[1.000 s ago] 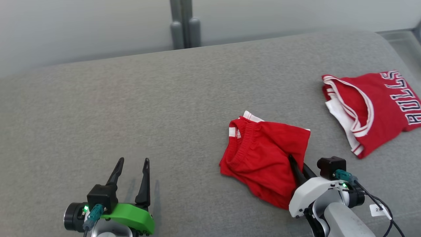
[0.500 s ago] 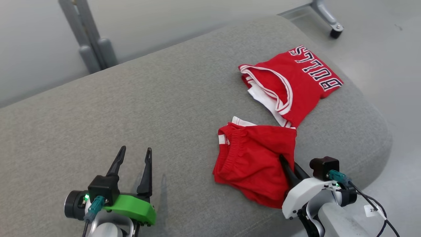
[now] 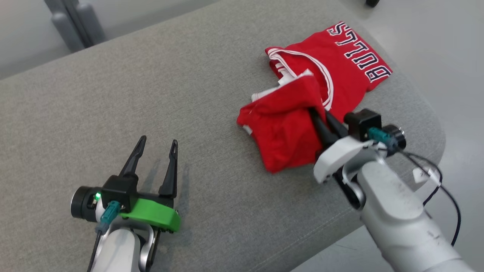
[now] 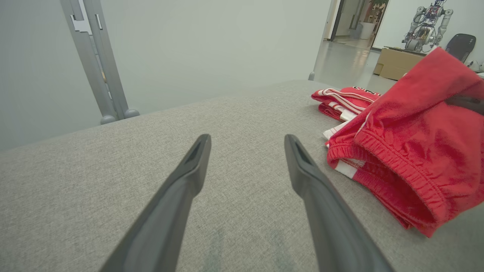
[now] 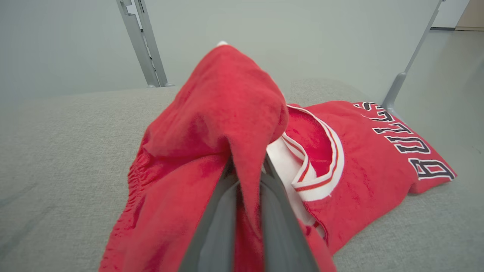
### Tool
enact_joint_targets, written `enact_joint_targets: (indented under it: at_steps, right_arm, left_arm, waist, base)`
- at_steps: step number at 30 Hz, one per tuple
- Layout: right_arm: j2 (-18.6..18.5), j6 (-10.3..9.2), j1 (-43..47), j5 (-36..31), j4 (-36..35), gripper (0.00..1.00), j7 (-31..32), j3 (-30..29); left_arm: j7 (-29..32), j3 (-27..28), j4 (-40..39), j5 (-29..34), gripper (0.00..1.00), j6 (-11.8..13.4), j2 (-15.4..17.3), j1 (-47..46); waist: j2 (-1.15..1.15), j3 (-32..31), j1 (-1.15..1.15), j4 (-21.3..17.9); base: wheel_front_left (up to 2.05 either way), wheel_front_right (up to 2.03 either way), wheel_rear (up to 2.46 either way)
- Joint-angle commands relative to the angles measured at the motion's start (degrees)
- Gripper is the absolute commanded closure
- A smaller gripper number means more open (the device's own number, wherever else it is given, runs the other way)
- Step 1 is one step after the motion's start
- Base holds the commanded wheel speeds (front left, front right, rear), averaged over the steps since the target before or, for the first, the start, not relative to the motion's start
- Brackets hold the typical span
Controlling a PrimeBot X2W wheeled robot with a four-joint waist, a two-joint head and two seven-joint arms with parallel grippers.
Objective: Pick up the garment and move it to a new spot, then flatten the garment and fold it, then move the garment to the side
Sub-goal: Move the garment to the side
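Note:
The garment (image 3: 283, 128) is a pair of red shorts with an elastic waistband, lying crumpled on the grey cushion (image 3: 151, 75). My right gripper (image 3: 317, 112) is shut on a fold of the garment and holds that part raised, so the cloth drapes over the fingers (image 5: 280, 211). In the right wrist view the garment (image 5: 211, 124) hangs over the pinched fingertips of my right gripper (image 5: 245, 168). My left gripper (image 3: 158, 141) stands open and empty low over the cushion, left of the shorts. In the left wrist view, the left gripper (image 4: 247, 138) has the garment (image 4: 408, 151) to its right.
A folded red Bulls jersey (image 3: 348, 64) lies just beyond the shorts near the cushion's far right corner; the lifted shorts overlap its near edge. The cushion's rounded edge (image 3: 431, 124) drops to the floor on the right. Grey metal posts (image 3: 72, 22) stand behind.
The head camera has swung right. My right gripper has lifted the pinched part of the shorts and carried it toward the jersey. The left gripper has moved level over the cushion, still open.

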Motion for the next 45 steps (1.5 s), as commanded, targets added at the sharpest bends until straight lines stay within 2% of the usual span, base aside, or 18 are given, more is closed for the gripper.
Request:
enact_joint_targets:
  at_steps: [1, 5, 10, 14, 19, 20, 21, 22, 23, 28, 29, 34, 39, 45]
  right_arm:
    - [-0.91, -0.08, -1.82, -0.76, 0.78, 1.0, 0.02, -0.2]
    - [-4.68, -0.08, -9.06, -3.46, 5.29, 1.0, 0.01, -1.49]
    - [-10.64, -0.09, -17.07, -6.77, 15.34, 1.0, -0.01, -4.1]
    - [-15.13, -0.09, -22.37, -9.77, 22.01, 1.0, -0.03, -7.31]
    - [-18.99, -0.09, -26.6, -15.46, 27.31, 1.0, 0.6, -10.81]
    - [-19.54, -0.09, -27.12, -16.4, 28.13, 0.88, 1.06, -11.76]
    - [-20.03, -0.09, -27.46, -17.29, 28.91, 0.56, 1.46, -12.89]
    - [-20.48, -0.09, -27.71, -18.22, 29.72, 0.45, 2.01, -14.21]
    - [-20.8, -0.09, -27.74, -19.19, 30.34, 0.0, 2.53, -15.4]
    - [-21.84, -0.09, -25.9, -23.93, 28.88, 0.0, 1.15, -23.08]
    - [-21.84, -0.09, -25.9, -23.93, 28.88, 0.0, 1.15, -23.08]
    - [-19.32, -0.09, -23.0, -28.57, 23.71, 0.0, -0.05, -28.79]
    - [-13.72, -0.09, -19.36, -28.67, 13.79, 0.0, -0.05, -28.92]
    - [-7.96, -0.09, -11.45, -24.0, 4.89, 0.0, -0.06, -23.8]
  left_arm:
    - [0.06, 0.13, -0.44, 0.6, 0.0, -0.19, 0.55, -1.17]
    - [0.06, -0.13, -1.83, 0.57, 0.0, -0.33, 0.53, -3.18]
    - [0.06, -1.6, -3.28, 1.01, 0.0, -0.45, 0.57, -5.62]
    - [0.06, -2.48, -4.22, 0.98, 0.0, -0.44, 1.05, -7.09]
    - [0.06, -3.43, -4.73, 0.65, 0.0, -0.44, 1.51, -8.07]
    - [0.06, -3.44, -4.83, 0.56, 0.0, -0.44, 1.62, -8.17]
    - [0.06, -3.34, -4.86, 0.5, 0.0, -0.44, 1.72, -8.19]
    - [0.06, -3.22, -4.86, 0.47, 0.0, -0.44, 1.84, -8.18]
    - [0.06, -3.1, -4.84, 0.47, 0.0, -0.44, 1.88, -8.21]
    - [0.06, -2.95, -4.54, 0.43, 0.0, -0.45, 1.74, -8.44]
    - [0.06, -2.95, -4.54, 0.43, 0.0, -0.45, 1.74, -8.44]
    - [0.06, -2.4, -4.19, -0.01, 0.0, -0.45, 1.2, -7.4]
    - [0.06, -1.39, -3.86, -0.11, 0.0, -0.45, 0.79, -5.4]
    - [0.06, 0.9, -2.73, -0.14, 0.0, -0.19, 0.35, -2.36]
  waist:
    - [0.0, 6.25, 0.0, 5.57]
    - [0.0, 9.76, 0.0, 8.93]
    - [0.0, 13.07, 0.0, 12.65]
    - [0.0, 14.86, 0.0, 14.93]
    - [0.0, 16.42, 0.0, 17.14]
    - [0.0, 16.73, 0.0, 17.42]
    - [0.0, 16.91, 0.0, 17.57]
    - [0.0, 17.03, 0.0, 17.7]
    - [0.0, 17.13, 0.0, 17.83]
    - [0.0, 16.39, 0.0, 18.34]
    - [0.0, 16.39, 0.0, 18.34]
    - [0.0, 13.66, 0.0, 18.48]
    - [0.0, 9.54, 0.0, 18.38]
    - [0.0, 3.43, 0.0, 19.27]
  base:
    - [0.0, 0.0, 0.0]
    - [0.0, 0.0, 0.0]
    - [0.0, 0.0, 0.0]
    - [0.0, 0.0, 0.0]
    - [0.0, 0.0, 0.0]
    - [0.0, 0.0, 0.0]
    - [0.0, 0.0, 0.0]
    - [0.0, 0.0, 0.0]
    - [0.0, 0.0, 0.0]
    - [0.0, 0.0, 0.0]
    - [0.0, 0.0, 0.0]
    - [0.0, 0.0, 0.0]
    - [0.0, 0.0, 0.0]
    - [0.0, 0.0, 0.0]
